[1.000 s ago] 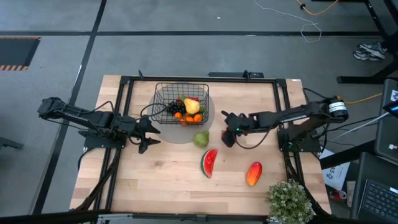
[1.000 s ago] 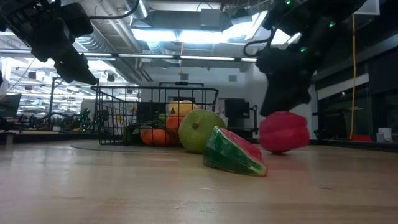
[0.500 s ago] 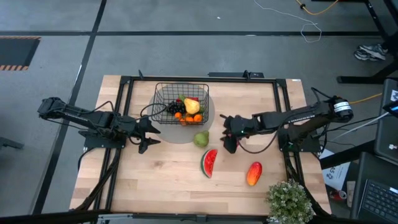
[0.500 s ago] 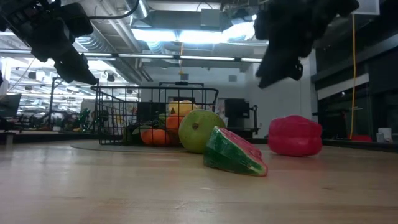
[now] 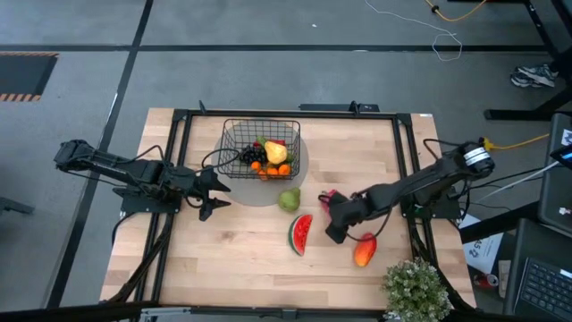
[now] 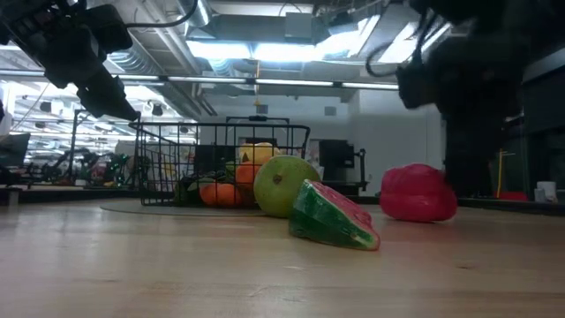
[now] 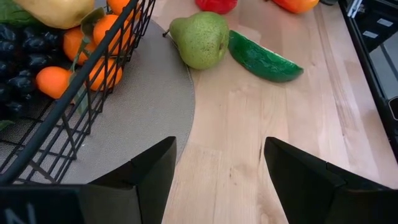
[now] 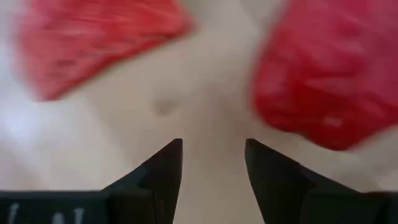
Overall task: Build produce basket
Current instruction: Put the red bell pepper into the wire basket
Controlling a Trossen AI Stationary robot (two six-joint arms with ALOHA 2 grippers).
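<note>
1. Basket (image 5: 260, 148): black wire mesh, standing on a grey round mat (image 5: 268, 190) toward the far side of the wooden table (image 5: 241, 259). It holds oranges (image 7: 68, 59), dark grapes (image 7: 18, 50), a yellow fruit (image 5: 276, 153) and a red fruit behind it.
2. Pear (image 5: 289, 199): green, on the table just beside the mat's edge, outside the basket.
3. Watermelon slice (image 5: 301, 234): lying near the pear, on the side away from the basket, rind toward the left arm.
4. Mango (image 5: 365, 250): orange-red, on the table near the potted plant (image 5: 416, 288).
5. Red fruit (image 6: 417, 193): resting on the table in the low view, beside the right arm.
6. Right gripper (image 5: 336, 234): low over the table between watermelon slice and mango, fingers (image 8: 163, 168) parted with only bare table between them, holding nothing.
7. Left gripper (image 5: 214, 190): waiting beside the basket, fingers (image 7: 149, 171) spread wide and empty.
</note>
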